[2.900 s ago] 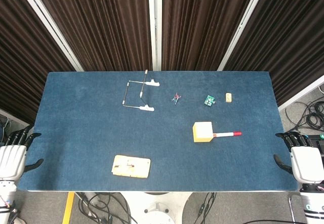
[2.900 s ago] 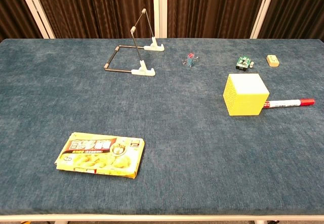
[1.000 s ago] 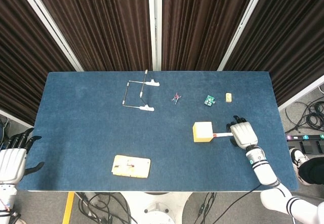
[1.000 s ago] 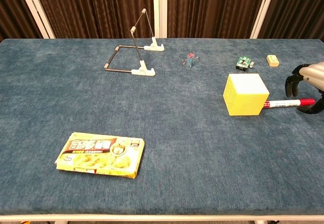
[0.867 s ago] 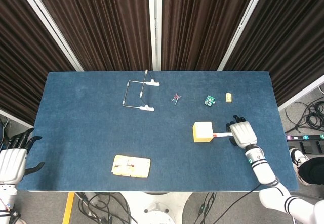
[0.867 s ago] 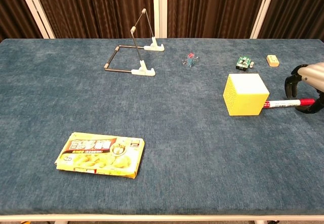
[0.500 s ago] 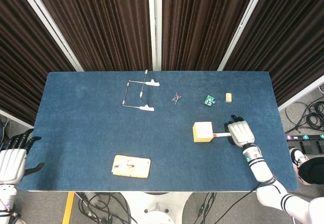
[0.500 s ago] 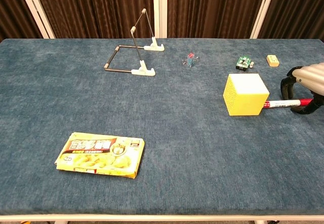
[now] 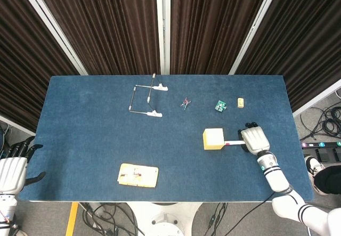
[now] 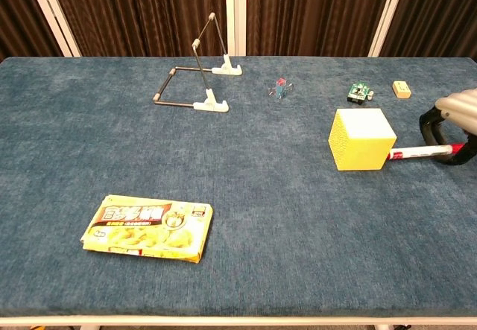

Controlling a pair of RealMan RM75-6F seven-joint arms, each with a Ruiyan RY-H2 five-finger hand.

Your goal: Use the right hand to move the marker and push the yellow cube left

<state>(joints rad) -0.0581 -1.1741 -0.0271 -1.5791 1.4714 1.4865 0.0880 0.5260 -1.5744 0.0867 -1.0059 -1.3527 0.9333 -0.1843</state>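
Head view. My right hand [image 9: 253,138] sits over the marker's [image 9: 232,142] red end, right of centre. Whether it is already gripping I cannot tell from above. The marker's white tip touches the cube [image 9: 213,139] on its right face. My plan: keep the marker level and in line with the cube's middle, then drive straight toward frame left, so the cube slides and doesn't spin. Left hand [image 9: 13,171] waits off the bench [image 9: 80,119] at lower left, holding nothing, fingers apart.

Chest view. Right hand [image 10: 455,127] at the right edge, dark fingers [image 10: 428,125] curled around the marker [image 10: 421,151]; contact unclear. Cube [image 10: 361,139] sits just left of it. Push lane looks open: packet [image 10: 148,228] is lower left, wire stand [image 10: 195,80] upper left, both well apart. Small clip [image 10: 281,87], green part [image 10: 361,90] and eraser [image 10: 402,89] lie behind the cube, out of the lane.
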